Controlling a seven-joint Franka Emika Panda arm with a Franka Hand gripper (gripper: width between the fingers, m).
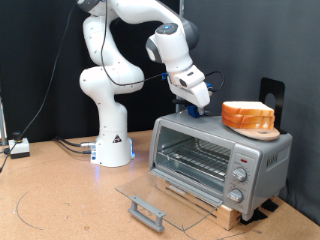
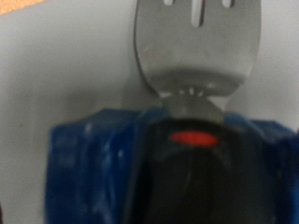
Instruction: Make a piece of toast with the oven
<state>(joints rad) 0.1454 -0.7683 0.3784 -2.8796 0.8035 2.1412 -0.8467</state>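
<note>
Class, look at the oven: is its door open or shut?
Open. The oven has its glass door folded down flat, handle forward, wire rack exposed.

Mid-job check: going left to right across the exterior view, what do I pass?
Small box with cables on the table → robot base → open glass oven door → pincer over the oven top → stack of bread slices on its round wooden dish → oven knobs.
</note>
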